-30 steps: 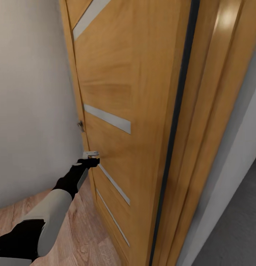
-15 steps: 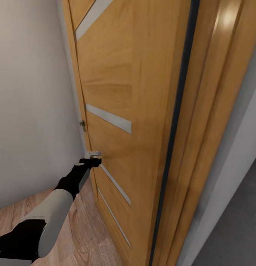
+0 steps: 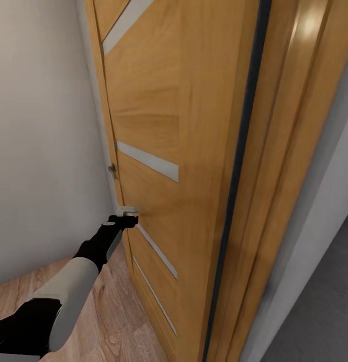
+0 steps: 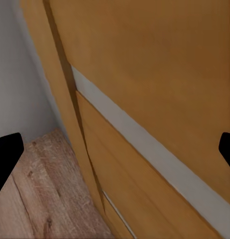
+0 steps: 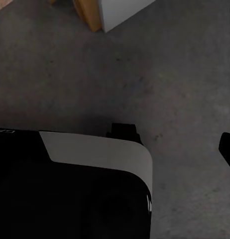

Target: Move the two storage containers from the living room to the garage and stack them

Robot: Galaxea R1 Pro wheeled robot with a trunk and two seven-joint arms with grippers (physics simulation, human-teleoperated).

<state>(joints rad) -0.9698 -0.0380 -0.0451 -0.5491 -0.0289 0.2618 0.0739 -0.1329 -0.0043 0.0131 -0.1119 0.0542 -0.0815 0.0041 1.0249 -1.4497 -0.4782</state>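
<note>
The two storage containers are out of view. My left arm reaches forward in the head view, and my left gripper [image 3: 127,219] sits well below the small dark handle [image 3: 126,208] of a wooden door [image 3: 184,125], at its left edge. Seen from the left wrist, the left gripper [image 4: 115,154] is open, its black fingertips [image 4: 6,149] wide apart with nothing between them. They face the door panel and a grey inlay strip [image 4: 145,144]. From the right wrist, one black fingertip [image 5: 227,148] of my right gripper hangs above the dark-grey concrete floor [image 5: 179,74].
A white wall [image 3: 43,141] stands close on the left, with light wood planks [image 3: 118,322] below. The door frame [image 3: 289,151] and a white wall edge [image 3: 314,241] are on the right, with grey concrete [image 3: 324,322] beyond. My own base [image 5: 70,189] lies beneath the right arm.
The head view has barely changed, and the camera has not moved. My left gripper stays at the door panel, open as before.
</note>
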